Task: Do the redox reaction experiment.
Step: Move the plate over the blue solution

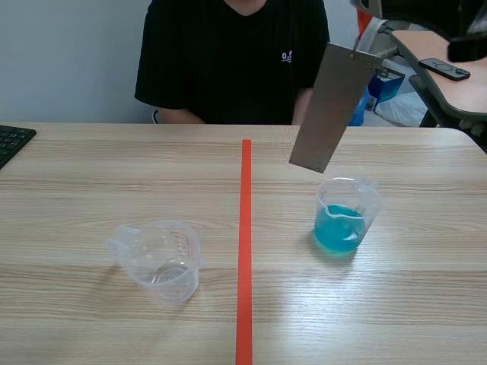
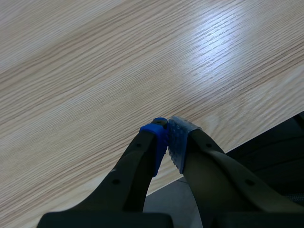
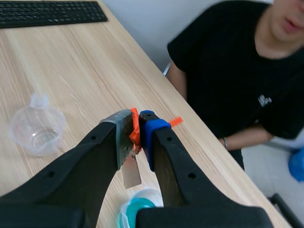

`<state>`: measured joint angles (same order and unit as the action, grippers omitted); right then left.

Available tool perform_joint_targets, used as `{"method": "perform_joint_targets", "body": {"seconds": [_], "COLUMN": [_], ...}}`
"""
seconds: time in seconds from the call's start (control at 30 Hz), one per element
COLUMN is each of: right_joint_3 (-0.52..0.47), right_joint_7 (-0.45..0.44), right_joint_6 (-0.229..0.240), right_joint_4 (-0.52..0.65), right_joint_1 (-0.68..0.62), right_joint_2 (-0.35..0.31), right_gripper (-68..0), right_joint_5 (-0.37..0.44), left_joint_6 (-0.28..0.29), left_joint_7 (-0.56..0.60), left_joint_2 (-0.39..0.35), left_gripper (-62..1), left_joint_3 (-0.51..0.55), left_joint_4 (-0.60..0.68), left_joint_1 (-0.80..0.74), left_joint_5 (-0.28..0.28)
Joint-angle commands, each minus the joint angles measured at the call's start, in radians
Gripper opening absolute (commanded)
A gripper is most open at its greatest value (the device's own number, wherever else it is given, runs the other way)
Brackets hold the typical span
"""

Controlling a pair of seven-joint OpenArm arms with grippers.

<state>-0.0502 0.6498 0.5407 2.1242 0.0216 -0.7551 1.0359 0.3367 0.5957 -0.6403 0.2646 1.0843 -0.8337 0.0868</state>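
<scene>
The right gripper (image 3: 137, 127) is hanging raised over the right half of the tabletop (image 1: 426, 296), its jaws closing tight on an orange-red piece with a grey metal strip (image 1: 329, 106) hanging from it. The strip is hanging tilted in the air, with its lower end just above the clear cup of blue liquid (image 1: 346, 219) and clear of the liquid. That cup is standing right of the orange-red tape line (image 1: 245, 251), about midway between the near and far edges. A clear empty cup (image 1: 160, 262) is sitting on the left half of the tabletop, toward the near edge and well apart from the blue one, its handle pointing toward the left edge. The left gripper (image 2: 166, 128) is hovering over bare wood by an edge of the tabletop, its pads (image 2: 178, 142) pressing together and gripping nothing. A person in a black shirt (image 1: 228, 61) is sitting at the far edge, and a black keyboard (image 1: 11, 141) is lying at the far left corner.
</scene>
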Motion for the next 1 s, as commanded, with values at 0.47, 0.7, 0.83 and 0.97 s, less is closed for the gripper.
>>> {"method": "perform_joint_targets", "body": {"seconds": [0.47, 0.7, 0.83, 0.97], "right_joint_3": [-0.108, -0.105, -0.072, -0.026], "right_joint_7": [-0.04, -0.046, -0.038, -0.026], "right_joint_6": [0.116, 0.127, 0.126, 0.121], "right_joint_4": [-0.322, -0.352, -0.352, -0.353], "right_joint_1": [0.032, 0.065, 0.079, 0.097], "right_joint_2": [-0.04, -0.039, -0.034, -0.034], "right_gripper": [-66.2, -66.2, -66.2, -66.2], "right_joint_5": [0.071, 0.121, 0.129, 0.129], "left_joint_6": [-0.001, -0.001, -0.001, -0.001], "left_joint_7": [0.014, 0.015, 0.015, 0.015], "left_joint_2": [-0.006, -0.005, -0.005, -0.005], "left_gripper": [-57.9, -57.9, -57.9, -57.9], "left_joint_3": [0.008, 0.008, 0.008, 0.008], "left_joint_4": [0.01, 0.01, 0.01, 0.01], "left_joint_1": [0.0, 0.0, 0.0, 0.0], "left_joint_5": [0.007, 0.007, 0.007, 0.007]}}
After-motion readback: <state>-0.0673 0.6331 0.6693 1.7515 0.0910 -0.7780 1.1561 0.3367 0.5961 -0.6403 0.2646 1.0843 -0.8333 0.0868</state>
